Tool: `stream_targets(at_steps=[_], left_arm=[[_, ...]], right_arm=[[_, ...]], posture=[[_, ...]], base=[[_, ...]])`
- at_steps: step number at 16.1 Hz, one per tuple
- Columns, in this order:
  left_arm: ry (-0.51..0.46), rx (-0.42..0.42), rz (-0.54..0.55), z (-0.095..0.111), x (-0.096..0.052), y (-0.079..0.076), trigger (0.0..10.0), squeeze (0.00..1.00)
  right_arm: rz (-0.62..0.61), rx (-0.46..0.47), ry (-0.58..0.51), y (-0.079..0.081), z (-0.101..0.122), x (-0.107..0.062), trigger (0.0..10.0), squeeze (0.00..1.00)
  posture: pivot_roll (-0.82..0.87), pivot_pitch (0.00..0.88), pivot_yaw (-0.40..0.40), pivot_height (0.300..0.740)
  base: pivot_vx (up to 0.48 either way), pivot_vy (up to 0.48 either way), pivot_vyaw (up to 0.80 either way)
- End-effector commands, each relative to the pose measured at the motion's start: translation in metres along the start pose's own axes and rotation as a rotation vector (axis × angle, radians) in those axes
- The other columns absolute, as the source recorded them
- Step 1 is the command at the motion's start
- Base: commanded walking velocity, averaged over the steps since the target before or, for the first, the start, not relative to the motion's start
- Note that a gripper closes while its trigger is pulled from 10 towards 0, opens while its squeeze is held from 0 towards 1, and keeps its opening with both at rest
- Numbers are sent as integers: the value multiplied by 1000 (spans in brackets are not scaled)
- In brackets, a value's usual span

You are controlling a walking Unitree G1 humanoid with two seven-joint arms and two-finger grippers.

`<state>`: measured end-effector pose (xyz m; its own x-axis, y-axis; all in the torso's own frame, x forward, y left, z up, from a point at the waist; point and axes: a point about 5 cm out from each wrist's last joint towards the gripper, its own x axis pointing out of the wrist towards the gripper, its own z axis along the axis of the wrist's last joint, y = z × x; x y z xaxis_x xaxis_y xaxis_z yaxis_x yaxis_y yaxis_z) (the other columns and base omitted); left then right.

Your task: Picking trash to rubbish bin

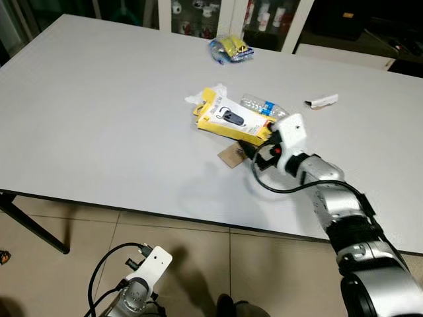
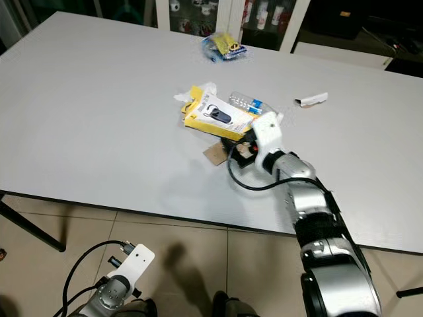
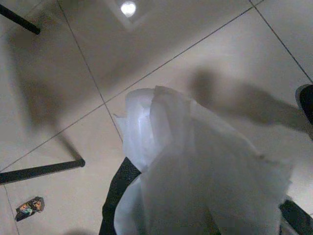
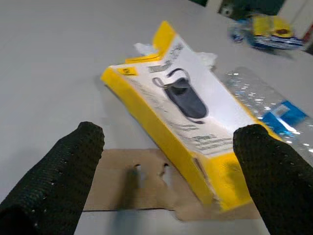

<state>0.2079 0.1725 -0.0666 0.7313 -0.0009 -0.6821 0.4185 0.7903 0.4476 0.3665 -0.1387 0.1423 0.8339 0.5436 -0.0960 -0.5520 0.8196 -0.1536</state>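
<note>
A large white rectangular table [image 1: 99, 119] is taken as the landmark, and everything else is placed by it. Over its near edge the silver right arm [image 1: 344, 218] is reached in, while the left arm [image 1: 142, 277] is held low, off the table and above the tiled floor [image 3: 58, 98]. Near the table's middle the trash is gathered in a small heap: a flat yellow and white cardboard package printed with a dark earpiece [image 4: 181, 122] is laid on top, with a crushed clear plastic bottle with a blue label [image 4: 274, 107] just behind it, toward the table's far side, and a flat brown cardboard scrap [image 4: 132, 186] partly under its near end. A blue and yellow wrapper [image 1: 231, 49] is seen by the far edge, and a small white strip [image 1: 322, 101] well apart from the heap, toward the table's right. The right gripper [image 4: 171, 176] is held at the heap's near right corner with its two black fingers spread wide apart and nothing between them. The package lies directly ahead of that gripper, its long axis running diagonally away from the fingers, so that its near yellow end falls between them; the right arm is clearly the nearer one, and a closing on that end is judged to be the coming move. The left gripper [image 3: 205, 220] is mostly hidden from its own camera by a crumpled white tissue [image 3: 195, 171], and whether its fingers are clamped on it cannot be told.
</note>
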Motion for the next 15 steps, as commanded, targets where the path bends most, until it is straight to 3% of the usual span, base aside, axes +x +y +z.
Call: stream_targets(at_steps=[1, 7, 10, 14, 15], left_arm=[[-6, -6, -12, -1, -2, -10, 10000, 0], [-62, -35, -20, 11, -3, -25, 10000, 0], [-73, -51, -21, 11, -5, -30, 10000, 0], [-90, -72, -26, 12, -10, -42, 10000, 0], [-94, -77, -26, 12, -10, -44, 10000, 0]], right_arm=[[12, -12, 2, -3, 0, 0, 10000, 1000], [-35, -37, -6, -27, 14, 0, 10000, 1000], [-13, -67, -42, -33, 30, 2, 10000, 1000], [39, -131, -5, -46, 41, 0, 10000, 1000], [69, -142, 4, -48, 44, 0, 10000, 741]], posture=[[-14, 172, -142, 740], [-22, 241, -184, 740], [-34, 269, -204, 740], [-48, 306, -233, 740], [-51, 313, -236, 740]], base=[[0, 0, 0], [0, 0, 0], [0, 0, 0], [0, 0, 0], [0, 0, 0]])
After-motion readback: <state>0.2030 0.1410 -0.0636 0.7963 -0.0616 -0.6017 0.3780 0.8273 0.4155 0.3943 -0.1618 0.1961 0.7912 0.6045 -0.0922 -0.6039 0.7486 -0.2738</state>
